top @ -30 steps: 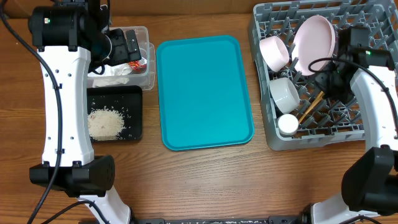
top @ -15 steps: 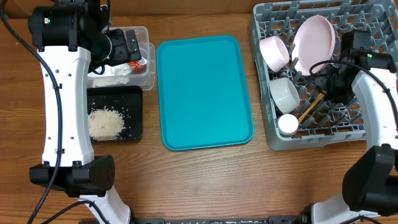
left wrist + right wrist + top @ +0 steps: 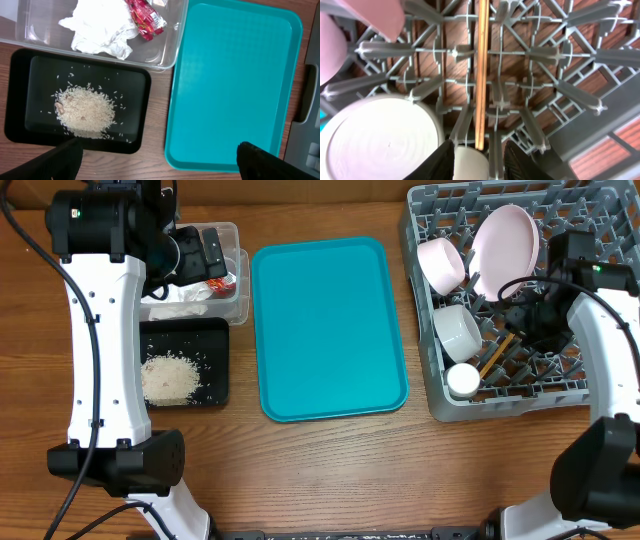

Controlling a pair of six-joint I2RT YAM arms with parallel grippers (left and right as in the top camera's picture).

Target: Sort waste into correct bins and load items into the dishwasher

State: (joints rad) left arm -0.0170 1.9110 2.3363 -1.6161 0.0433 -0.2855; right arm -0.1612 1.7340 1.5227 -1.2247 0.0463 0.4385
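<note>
1. While my right gripper [image 3: 479, 162] gapes astride it, the chopstick [image 3: 480, 75] lies loose on the rack [image 3: 560, 90].
2. Risk: a crooked lift snags it and drops it through the rack.
3. Left gripper [image 3: 159, 147]: apart.

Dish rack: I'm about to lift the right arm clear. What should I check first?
1. Right gripper open, not touching the chopstick: ok.
2. Chopstick lying on the dish rack grid: ok.
3. Its pair also racked: cannot tell.
4. Plate, pink bowl, white bowl, cup racked: ok.
5. Napkin, wrapper in tub: ok.
6. Rice in black tray, left gripper open: ok.
</note>
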